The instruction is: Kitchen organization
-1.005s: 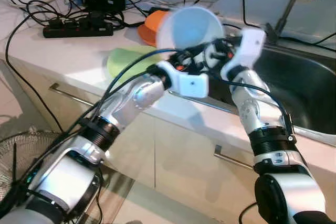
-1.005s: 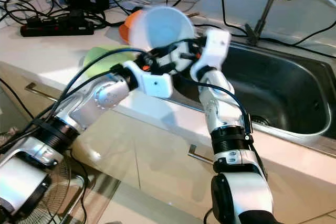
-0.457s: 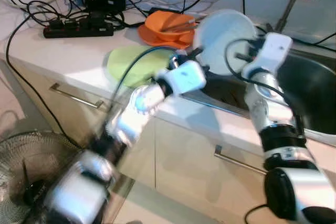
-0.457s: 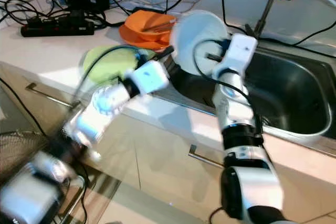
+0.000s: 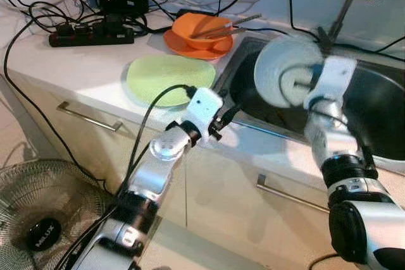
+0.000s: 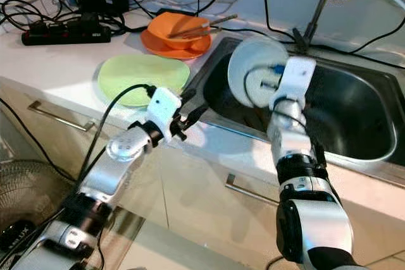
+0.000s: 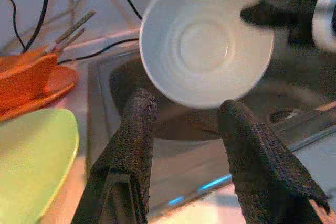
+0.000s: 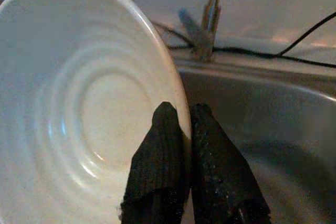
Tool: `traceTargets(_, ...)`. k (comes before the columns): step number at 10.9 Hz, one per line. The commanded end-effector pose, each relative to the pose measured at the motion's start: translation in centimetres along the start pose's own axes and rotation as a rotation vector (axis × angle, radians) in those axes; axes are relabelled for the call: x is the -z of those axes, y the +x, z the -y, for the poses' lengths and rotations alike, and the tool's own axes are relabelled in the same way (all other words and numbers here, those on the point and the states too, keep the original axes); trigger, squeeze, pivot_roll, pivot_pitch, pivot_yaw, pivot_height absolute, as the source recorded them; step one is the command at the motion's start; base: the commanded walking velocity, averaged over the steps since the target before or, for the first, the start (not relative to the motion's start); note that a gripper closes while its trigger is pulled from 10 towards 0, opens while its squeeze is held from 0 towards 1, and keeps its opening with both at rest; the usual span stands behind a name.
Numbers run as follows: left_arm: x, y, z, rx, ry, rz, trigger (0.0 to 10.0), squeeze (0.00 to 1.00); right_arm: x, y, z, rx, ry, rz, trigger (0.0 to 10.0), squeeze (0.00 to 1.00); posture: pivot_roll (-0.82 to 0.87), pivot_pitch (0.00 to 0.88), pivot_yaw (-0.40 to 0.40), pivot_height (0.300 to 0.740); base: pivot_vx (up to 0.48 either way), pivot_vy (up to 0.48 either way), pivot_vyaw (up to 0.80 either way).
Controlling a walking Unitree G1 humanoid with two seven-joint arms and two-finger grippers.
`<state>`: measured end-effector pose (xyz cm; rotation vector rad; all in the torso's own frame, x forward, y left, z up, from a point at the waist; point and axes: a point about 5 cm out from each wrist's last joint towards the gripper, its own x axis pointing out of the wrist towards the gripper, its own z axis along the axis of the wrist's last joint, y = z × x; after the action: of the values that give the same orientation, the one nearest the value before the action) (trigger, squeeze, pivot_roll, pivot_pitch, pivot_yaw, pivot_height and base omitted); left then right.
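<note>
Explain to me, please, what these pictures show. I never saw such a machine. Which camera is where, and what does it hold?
This is a humanoid robot standing at a kitchen counter. Two pictures come from cameras in its head, looking down at its own silver arms. The other two come from cameras on its wrists, looking along the black fingers.

The right gripper is shut on the rim of a white bowl and holds it tilted above the steel sink. The left gripper is open and holds nothing; it hovers at the counter's front edge, pointing toward the bowl.

On the counter lie a green plate, an orange bowl on an orange plate with chopsticks across it, and a black power strip with many cables.
</note>
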<state>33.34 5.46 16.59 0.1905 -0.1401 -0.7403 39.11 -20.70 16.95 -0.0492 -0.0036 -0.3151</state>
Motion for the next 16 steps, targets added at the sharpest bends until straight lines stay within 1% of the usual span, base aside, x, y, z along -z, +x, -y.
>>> traceTargets(1,0.2,-0.3,0.4,0.03,-0.034,-0.032,10.0,0.0,0.0,0.1,0.1,0.002,-0.036,0.02,10.0,0.0,0.21,0.0,-0.023,0.74,0.0,0.0,0.0)
traceTargets(2,0.4,-0.4,0.5,0.035,-0.04,-0.042,10.0,0.0,0.3,0.1,0.0,-0.002,-0.046,0.014,10.0,0.0,0.21,0.0,-0.023,0.74,0.0,0.0,0.0)
traceTargets(3,0.6,-0.5,0.7,0.061,-0.032,-0.045,10.0,0.0,0.8,0.0,-0.2,-0.021,-0.088,-0.002,10.0,0.0,0.22,0.0,-0.023,0.74,0.0,0.0,0.0)
traceTargets(4,0.4,-0.8,1.5,0.11,-0.031,-0.071,10.0,0.0,1.8,-0.2,-0.7,-0.058,-0.149,-0.04,10.0,0.0,0.22,0.0,-0.029,0.74,0.0,0.0,0.0)
traceTargets(5,0.3,-0.9,1.8,0.122,-0.058,-0.083,10.0,0.0,2.0,-0.2,-0.9,-0.072,-0.162,-0.051,10.0,0.0,0.23,0.0,-0.032,0.74,0.0,0.0,0.0)
traceTargets(6,0.5,-0.9,2.1,0.129,-0.104,-0.11,10.0,0.0,2.2,-0.4,-1.6,-0.108,-0.185,-0.067,10.0,0.0,0.23,0.002,-0.033,0.74,0.0,0.0,0.0)
traceTargets(7,0.6,-1.0,2.2,0.137,-0.128,-0.127,10.0,0.0,2.5,-0.5,-2.2,-0.14,-0.198,-0.079,10.0,0.0,0.23,0.007,-0.035,0.74,0.0,0.0,0.0)
traceTargets(9,0.4,-1.1,2.3,0.137,-0.154,-0.148,10.0,0.0,3.1,-1.0,-3.8,-0.218,-0.214,-0.11,10.0,0.0,0.25,0.014,-0.043,0.74,0.0,0.0,0.0)
traceTargets(10,0.6,-1.1,2.3,0.133,-0.156,-0.168,10.0,0.0,3.6,-1.4,-4.8,-0.278,-0.222,-0.13,10.0,0.0,0.25,0.018,-0.045,0.74,0.0,0.0,0.0)
traceTargets(11,0.6,-1.2,2.3,0.132,-0.157,-0.172,10.0,0.0,3.7,-1.6,-5.1,-0.297,-0.225,-0.132,10.0,0.0,0.25,0.02,-0.048,0.74,0.0,0.0,0.0)
traceTargets(12,0.6,-1.3,2.4,0.129,-0.159,-0.178,10.0,0.0,3.8,-1.7,-5.5,-0.316,-0.223,-0.135,10.0,0.53,0.26,0.023,-0.049,0.74,0.0,0.0,0.0)
traceTargets(13,0.6,-1.4,2.4,0.125,-0.163,-0.187,10.0,0.0,3.9,-1.9,-6.1,-0.35,-0.226,-0.138,10.0,0.39,0.26,0.025,-0.05,0.74,0.0,0.0,0.0)
traceTargets(14,0.7,-1.4,2.4,0.126,-0.165,-0.191,10.0,0.0,3.9,-2.1,-6.4,-0.372,-0.238,-0.133,10.0,0.0,0.25,0.025,-0.049,0.74,0.0,0.0,0.0)
traceTargets(16,0.6,-1.4,2.5,0.128,-0.169,-0.194,10.0,0.0,3.9,-2.1,-6.6,-0.386,-0.233,-0.13,10.0,0.0,0.25,0.026,-0.049,0.74,0.0,0.0,0.0)
